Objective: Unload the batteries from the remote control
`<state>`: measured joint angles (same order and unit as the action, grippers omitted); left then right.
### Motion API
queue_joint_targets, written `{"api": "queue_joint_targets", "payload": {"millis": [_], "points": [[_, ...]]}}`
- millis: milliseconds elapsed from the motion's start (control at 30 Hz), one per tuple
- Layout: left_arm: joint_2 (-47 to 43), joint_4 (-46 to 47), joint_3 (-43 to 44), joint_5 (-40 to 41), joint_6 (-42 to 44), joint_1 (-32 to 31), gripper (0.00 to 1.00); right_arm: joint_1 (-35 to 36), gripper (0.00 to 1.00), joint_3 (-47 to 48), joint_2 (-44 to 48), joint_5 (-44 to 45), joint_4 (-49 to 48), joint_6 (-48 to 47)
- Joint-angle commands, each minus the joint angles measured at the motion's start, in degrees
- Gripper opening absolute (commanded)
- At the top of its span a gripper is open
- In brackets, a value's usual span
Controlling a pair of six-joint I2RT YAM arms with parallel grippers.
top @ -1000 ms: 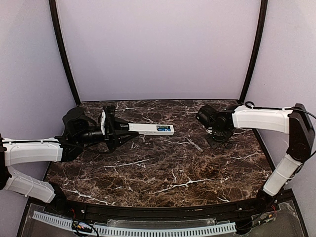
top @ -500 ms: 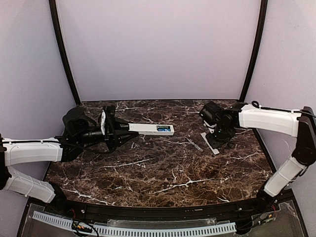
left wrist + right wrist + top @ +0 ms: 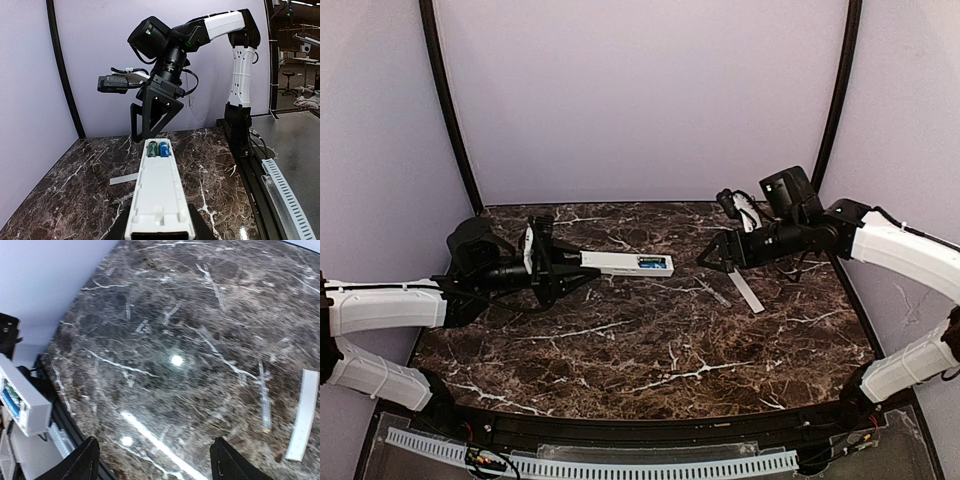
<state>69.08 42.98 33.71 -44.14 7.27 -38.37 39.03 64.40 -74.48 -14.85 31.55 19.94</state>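
Left claw [image 3: 577, 268] clamps the remote control [image 3: 632, 263]; right claw [image 3: 717, 254] gapes empty

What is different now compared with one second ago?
The right gripper let go of the cover, which now lies on the table, then rose and swung toward the remote control, jaws open. The left gripper still holds the remote control, batteries inside.

White remote control [image 3: 159, 210], two batteries [image 3: 163, 150] at far end, right gripper [image 3: 143, 134] beyond.
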Motion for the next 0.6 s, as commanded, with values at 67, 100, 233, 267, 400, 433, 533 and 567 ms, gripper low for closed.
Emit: {"api": "queue_joint_targets", "payload": {"millis": [67,100,233,267,400,433,533,567], "points": [[-0.56,2.85,0.58,-2.58,-1.01,0.25,0.0,-0.8,0.79,-8.05,-1.65,-23.5,-23.91,16.91],[-0.36,3.0,0.57,-2.69,-1.06,0.16,0.0,-0.83,0.81,-9.3,-1.82,-25.3,-27.68,19.23],[0.1,3.54,0.56,-3.4,-1.7,0.2,0.0,-0.8,0.85,-12.15,-3.46,-31.91,-40.01,27.45],[0.14,3.66,0.63,-3.65,-1.9,0.11,0.0,-0.75,0.85,-12.76,-4.05,-33.38,-42.86,29.32],[0.12,3.82,0.74,-3.8,-2.31,-0.07,0.0,-0.49,0.86,-15.86,-5.49,-37.8,-55.32,36.35],[0.06,3.9,0.74,-3.68,-2.28,-0.1,0.0,-0.45,0.86,-16.54,-5.77,-38.68,-58.1,37.92],[-0.09,3.87,0.66,-3.28,-2.17,-0.17,0.0,-0.38,0.85,-18.05,-6.37,-40.67,-64.78,41.8],[-0.17,3.86,0.65,-3.18,-2.13,-0.15,0.0,-0.36,0.85,-18.42,-6.67,-41.18,-66.52,43.26]]}}
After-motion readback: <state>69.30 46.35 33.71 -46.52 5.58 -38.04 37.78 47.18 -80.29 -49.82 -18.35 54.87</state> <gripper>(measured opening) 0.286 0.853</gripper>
